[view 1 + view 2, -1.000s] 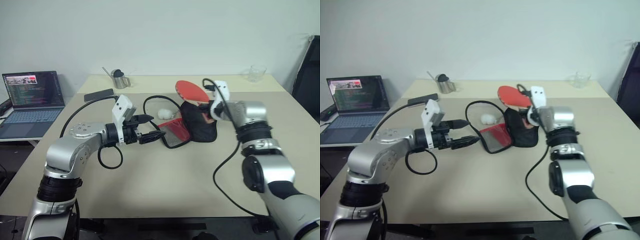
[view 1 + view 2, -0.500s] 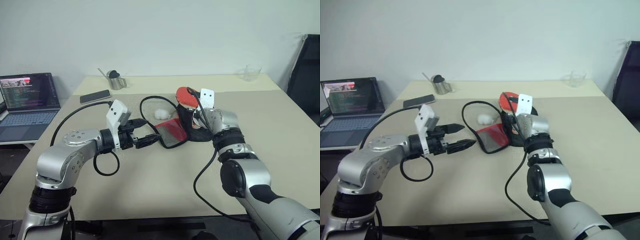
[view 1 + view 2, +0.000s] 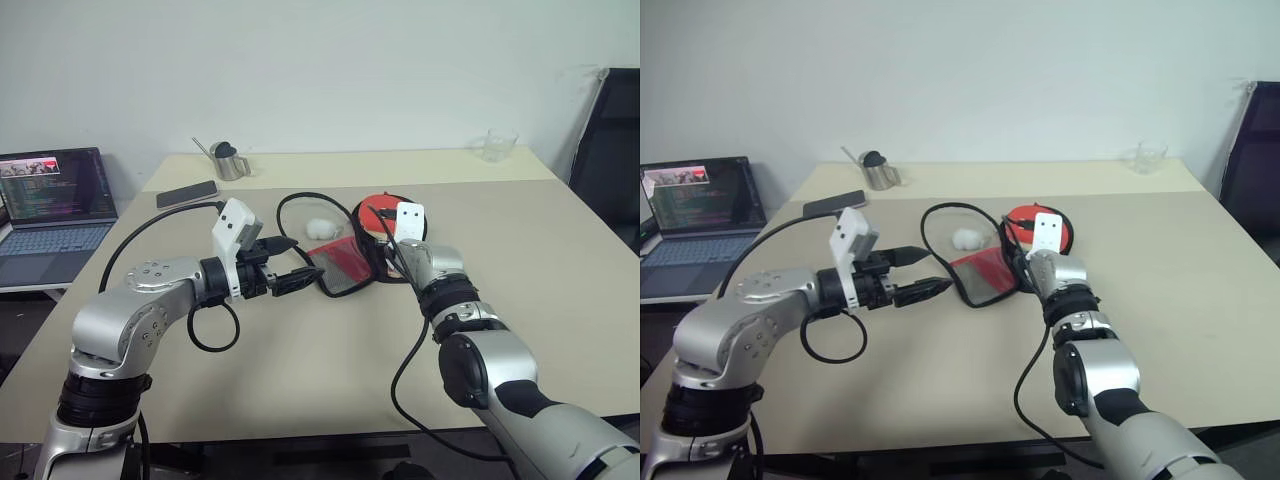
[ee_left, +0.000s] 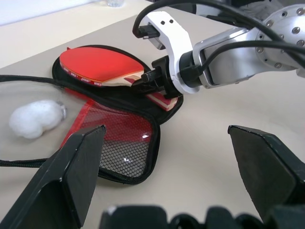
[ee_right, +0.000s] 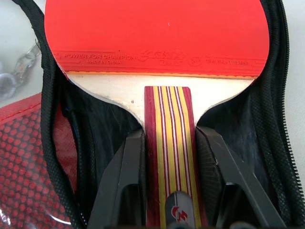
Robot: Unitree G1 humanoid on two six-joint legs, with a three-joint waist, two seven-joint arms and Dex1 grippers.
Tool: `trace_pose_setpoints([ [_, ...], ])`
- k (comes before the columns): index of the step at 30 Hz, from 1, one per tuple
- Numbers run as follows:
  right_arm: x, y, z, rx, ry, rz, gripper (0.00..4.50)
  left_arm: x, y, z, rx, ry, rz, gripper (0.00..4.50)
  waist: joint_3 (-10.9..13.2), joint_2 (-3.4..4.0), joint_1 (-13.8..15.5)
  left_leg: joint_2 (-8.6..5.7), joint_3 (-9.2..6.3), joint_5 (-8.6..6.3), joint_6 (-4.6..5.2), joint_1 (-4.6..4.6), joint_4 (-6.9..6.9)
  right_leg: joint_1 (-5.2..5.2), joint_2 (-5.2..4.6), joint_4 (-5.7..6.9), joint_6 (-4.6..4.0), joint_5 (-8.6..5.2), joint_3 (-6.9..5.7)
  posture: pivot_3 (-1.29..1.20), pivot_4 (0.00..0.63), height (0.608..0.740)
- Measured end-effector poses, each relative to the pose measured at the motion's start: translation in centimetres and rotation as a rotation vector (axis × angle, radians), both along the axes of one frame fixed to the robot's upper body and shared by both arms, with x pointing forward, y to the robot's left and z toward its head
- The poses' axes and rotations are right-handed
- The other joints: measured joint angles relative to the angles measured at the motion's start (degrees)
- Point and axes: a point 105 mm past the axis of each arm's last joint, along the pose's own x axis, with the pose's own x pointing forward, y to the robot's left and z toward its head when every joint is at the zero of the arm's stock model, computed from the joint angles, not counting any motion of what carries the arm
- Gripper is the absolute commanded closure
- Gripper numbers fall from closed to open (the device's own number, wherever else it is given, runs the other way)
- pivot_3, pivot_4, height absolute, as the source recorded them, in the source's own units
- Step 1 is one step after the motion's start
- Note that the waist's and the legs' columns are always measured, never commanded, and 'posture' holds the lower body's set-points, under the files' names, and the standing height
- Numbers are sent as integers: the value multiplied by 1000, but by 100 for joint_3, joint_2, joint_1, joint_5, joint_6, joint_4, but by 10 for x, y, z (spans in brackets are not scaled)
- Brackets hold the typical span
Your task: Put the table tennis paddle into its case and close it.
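The table tennis paddle lies red face up inside the open black half of its case, near the table's middle. My right gripper is shut on the striped wooden handle, one black finger on each side. The case's red mesh flap is folded out flat toward my left gripper. My left gripper hovers open just left of that flap, pointing at it, with nothing between its fingers.
A white fluffy ball lies inside the black edge of the case's folded-out flap. A phone and a metal jug sit at the back left, a glass at the back right. A laptop stands off to the left.
My right gripper has come down with the paddle, from raised and tilted above the case to lying flat in its black half. The left gripper has stayed where it was, open.
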Motion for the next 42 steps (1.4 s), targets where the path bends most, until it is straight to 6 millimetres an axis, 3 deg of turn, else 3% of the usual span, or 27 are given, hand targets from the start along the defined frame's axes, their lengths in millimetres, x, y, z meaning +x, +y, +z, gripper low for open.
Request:
trace_pose_setpoints([
  [16,3,3,-5,-21,-16,33,3395,-2,-1,1,6,-12,8,0,0,0,0,3,6,0,0,4,0,0,2,2,0,0,6,0,150,740],
  [26,3,9,-12,-3,-26,57,67,-3,2,-1,26,4,9,0,0,0,-3,5,8,0,1,6,-1,0,5,2,0,0,8,0,150,740],
  [33,4,6,-9,12,-39,77,22,-1,3,3,33,-6,10,0,0,0,-2,5,8,0,1,6,-1,0,5,1,0,0,8,0,150,740],
  [36,7,0,12,7,-109,114,22,9,14,-1,34,17,73,0,0,0,2,5,7,0,1,5,-2,-1,5,1,0,0,8,0,150,740],
  [39,6,-19,61,-14,-310,149,22,26,36,-11,48,66,207,0,0,0,19,4,3,-2,3,2,-4,-3,5,-2,1,-1,5,0,150,740],
  [42,-13,-46,105,-37,-505,233,22,44,67,-35,87,152,384,0,0,0,64,2,1,-8,14,1,-6,-2,6,-7,5,-3,2,0,150,740],
])
